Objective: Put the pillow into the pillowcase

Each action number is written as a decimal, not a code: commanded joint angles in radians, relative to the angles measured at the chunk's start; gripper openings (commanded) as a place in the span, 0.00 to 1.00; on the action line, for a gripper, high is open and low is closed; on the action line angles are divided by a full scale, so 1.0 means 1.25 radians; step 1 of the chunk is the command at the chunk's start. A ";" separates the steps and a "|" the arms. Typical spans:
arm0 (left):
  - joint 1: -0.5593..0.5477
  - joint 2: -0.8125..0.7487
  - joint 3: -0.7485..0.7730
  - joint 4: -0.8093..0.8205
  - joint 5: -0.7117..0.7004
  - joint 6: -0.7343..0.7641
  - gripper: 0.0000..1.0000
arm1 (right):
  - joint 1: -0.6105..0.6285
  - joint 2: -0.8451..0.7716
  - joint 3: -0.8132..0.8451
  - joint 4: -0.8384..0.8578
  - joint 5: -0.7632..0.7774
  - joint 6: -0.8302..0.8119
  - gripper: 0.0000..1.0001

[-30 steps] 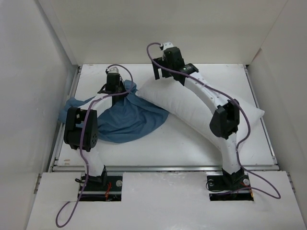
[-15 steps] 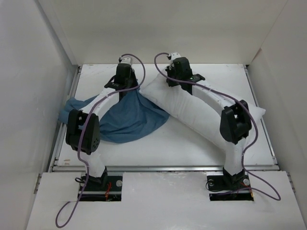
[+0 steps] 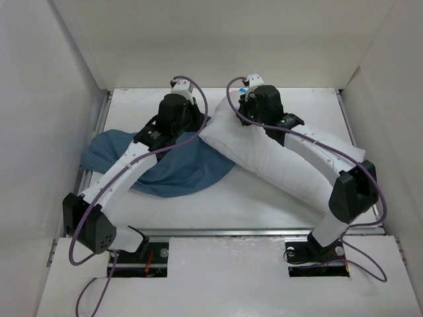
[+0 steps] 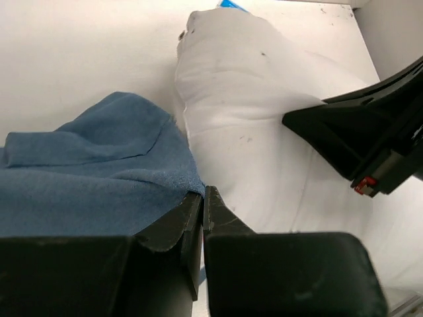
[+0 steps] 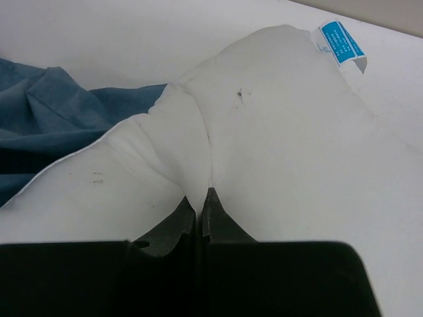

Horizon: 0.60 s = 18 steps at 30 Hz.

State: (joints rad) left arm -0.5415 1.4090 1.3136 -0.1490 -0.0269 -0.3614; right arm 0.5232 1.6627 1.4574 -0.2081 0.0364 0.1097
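The white pillow [image 3: 291, 162] lies diagonally across the table, its left end up by both wrists. The blue pillowcase [image 3: 165, 165] is spread to its left, partly under that end. My left gripper [image 4: 202, 192] is shut on the pillowcase's [image 4: 99, 178] frayed edge, right beside the pillow [image 4: 251, 112]. My right gripper [image 5: 203, 195] is shut on a pinched fold of the pillow [image 5: 284, 132] near its end, with the pillowcase [image 5: 39, 125] to its left. From above, the left gripper [image 3: 195, 123] and right gripper [image 3: 243, 120] are close together.
White walls enclose the table [image 3: 218, 198] on the left, back and right. A blue label [image 5: 337, 41] is sewn at the pillow's far corner. The right arm's black wrist [image 4: 370, 139] sits close on the right in the left wrist view.
The right gripper went from open by the pillow's end to shut on its fabric, and rose a little. The left gripper carried the pillowcase edge right toward the pillow. Both elbows swung outward.
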 commanded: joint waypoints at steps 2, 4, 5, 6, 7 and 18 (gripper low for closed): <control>-0.004 -0.055 -0.058 -0.059 -0.101 -0.059 0.00 | -0.044 -0.082 -0.022 0.066 0.052 0.008 0.00; -0.004 -0.055 -0.069 -0.066 -0.111 -0.075 0.00 | -0.071 -0.091 -0.039 0.066 0.043 0.008 0.00; -0.004 -0.055 -0.079 -0.075 -0.111 -0.084 0.00 | -0.071 -0.103 -0.039 0.066 0.043 0.008 0.00; -0.004 -0.055 -0.079 -0.075 -0.111 -0.084 0.00 | -0.083 -0.110 -0.048 0.066 0.057 0.008 0.00; -0.004 -0.055 -0.086 -0.075 -0.111 -0.092 0.00 | -0.094 -0.110 -0.048 0.066 0.065 0.008 0.00; -0.004 -0.027 0.004 -0.075 -0.104 -0.077 0.00 | -0.038 -0.038 -0.010 0.052 0.115 -0.003 0.00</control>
State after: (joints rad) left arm -0.5453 1.3716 1.2354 -0.2714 -0.1478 -0.4618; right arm 0.3916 1.6043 1.3884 -0.2131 0.1287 0.1089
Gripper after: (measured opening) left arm 0.007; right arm 0.055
